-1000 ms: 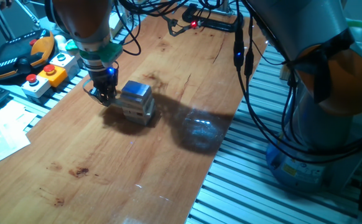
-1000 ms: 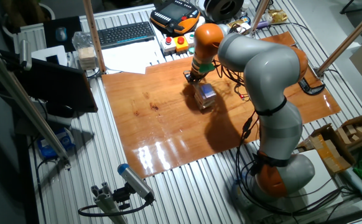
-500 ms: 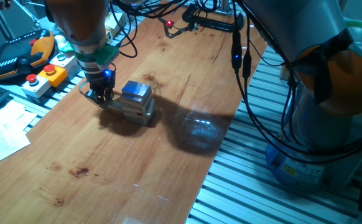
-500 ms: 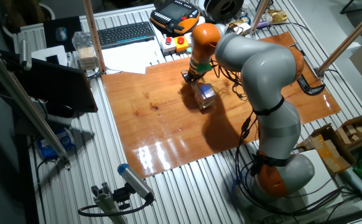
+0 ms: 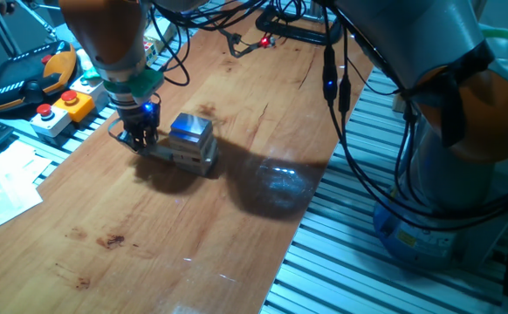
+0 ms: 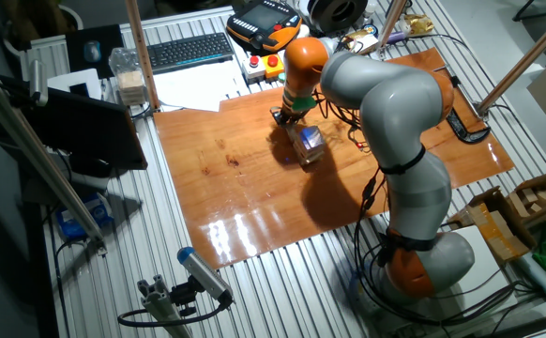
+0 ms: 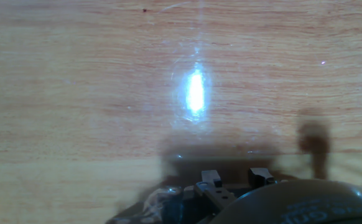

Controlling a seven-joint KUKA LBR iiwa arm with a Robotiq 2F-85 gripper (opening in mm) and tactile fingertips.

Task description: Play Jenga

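The Jenga tower [image 5: 192, 139] of pale wood blocks stands on the wooden table [image 5: 175, 235], left of its middle; it also shows as the tower [image 6: 308, 143] in the other fixed view. My gripper [image 5: 137, 141] is low at the tower's left side, shut on a loose Jenga block [image 5: 162, 153] that sticks out sideways from a low layer. From the other side the gripper [image 6: 280, 115] sits just behind the tower. The hand view shows only bare table wood with a light glare and blurred fingertips [image 7: 210, 180] at the bottom edge; the tower is out of that view.
Push-button boxes [image 5: 62, 109] and an orange teach pendant [image 5: 27, 78] lie off the table's left edge, close to the gripper. A keyboard [image 6: 189, 52] and papers [image 5: 1, 187] lie further left. Cables [image 5: 263, 35] cross the table's far end.
The gripper has slid left, away from the tower, drawing the low block out with it. The tower has stayed upright and in place.
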